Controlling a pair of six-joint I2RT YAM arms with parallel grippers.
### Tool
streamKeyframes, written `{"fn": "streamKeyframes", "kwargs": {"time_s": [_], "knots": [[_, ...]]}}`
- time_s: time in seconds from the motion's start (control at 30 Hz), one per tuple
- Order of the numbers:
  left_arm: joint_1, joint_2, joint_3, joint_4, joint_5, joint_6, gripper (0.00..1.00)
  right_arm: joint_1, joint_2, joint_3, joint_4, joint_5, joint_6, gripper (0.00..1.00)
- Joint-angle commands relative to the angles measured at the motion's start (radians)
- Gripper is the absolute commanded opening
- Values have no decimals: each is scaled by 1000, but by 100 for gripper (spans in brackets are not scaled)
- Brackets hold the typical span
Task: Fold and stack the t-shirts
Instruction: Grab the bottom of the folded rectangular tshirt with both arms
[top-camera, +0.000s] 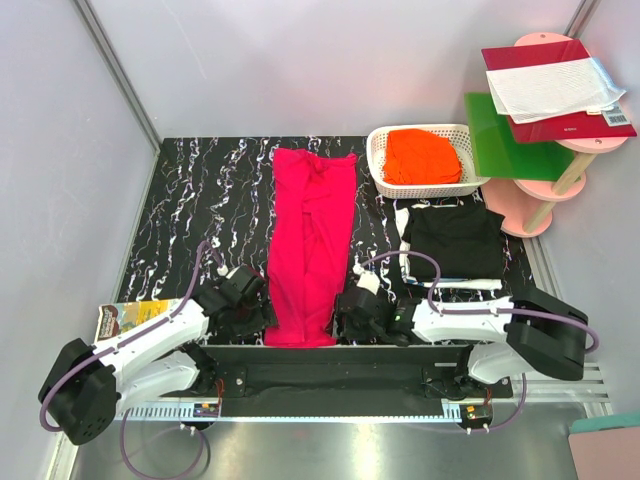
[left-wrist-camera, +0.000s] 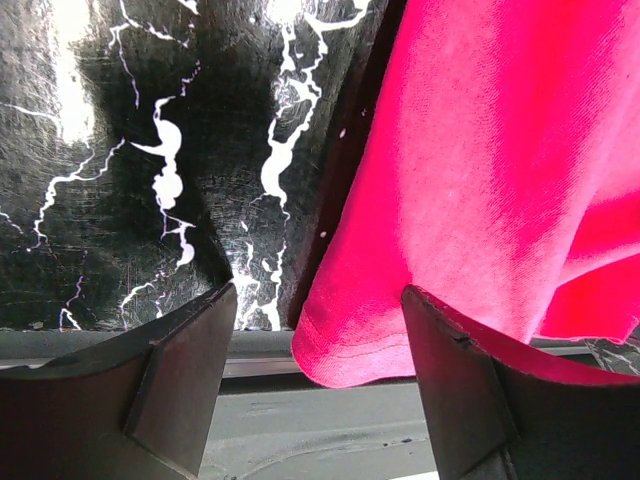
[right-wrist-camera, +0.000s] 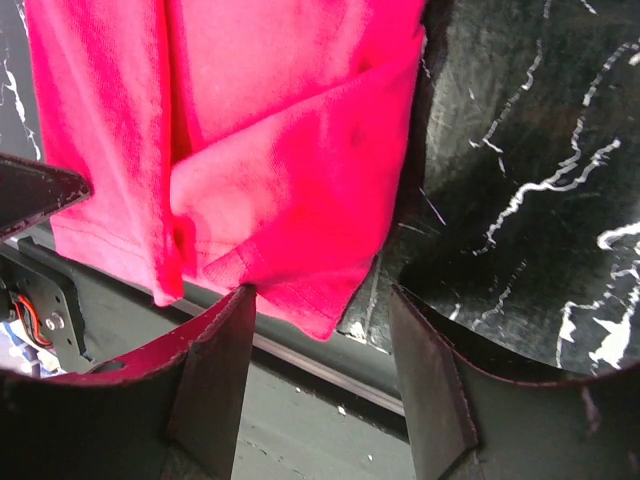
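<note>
The magenta-pink cloth t-shirt (top-camera: 310, 245) is laid as a long folded strip to the left of the white lattice plastic basket (top-camera: 378, 165). A bright orange t-shirt (top-camera: 422, 158) is bundled inside that basket, and a black t-shirt (top-camera: 452, 240) is spread on its near side. The left gripper (left-wrist-camera: 318, 295) and right gripper (right-wrist-camera: 320, 295) are held wide at the strip's near corners, with nothing clamped.

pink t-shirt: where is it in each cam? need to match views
Top external: pink t-shirt lies as a long strip at centre, running from the back to the near edge.
Left wrist: pink t-shirt fills the right half, hem corner at bottom centre.
Right wrist: pink t-shirt fills the upper left, folded.
Shared landmark: the black marbled table, its near edge at the hem.
</note>
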Motion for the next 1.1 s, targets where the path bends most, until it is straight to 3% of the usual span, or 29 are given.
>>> {"fn": "streamKeyframes", "kwargs": {"time_s": [0.0, 0.3, 0.53, 0.73, 0.77, 0.83, 0.87, 0.9, 0.93, 1.0, 1.07], "knots": [[-9, 2, -32, -37, -7, -4, 73, -1, -95, -39, -24, 27, 8, 62], [-18, 8, -26, -40, -27, -4, 73, -1, -207, -38, -84, 67, 7, 60], [-24, 12, -23, -42, -35, -4, 73, -1, -5, 39, -85, 30, -19, 60], [-33, 1, -28, -43, -35, -11, 72, -1, 42, 65, -55, 21, -25, 60], [-33, -2, -31, -43, -33, -11, 69, -1, 43, 71, -56, 23, -30, 58], [-35, -5, -32, -43, -29, -11, 60, -2, 51, 76, -55, 16, -34, 38], [-35, -5, -34, -45, -23, -11, 44, -2, 54, 79, -56, 3, -39, 17], [-35, -5, -35, -43, -20, -11, 30, -2, 59, 79, -56, -3, -39, 6], [-36, -4, -35, -46, -16, -11, 19, -2, 63, 80, -55, -8, -42, 0], [-36, 4, -34, -46, -1, -7, 0, -2, 65, 80, -58, -26, -42, 0], [-38, 25, -28, -51, 13, -2, 0, -2, 51, 79, -68, -42, -42, 0]]}}
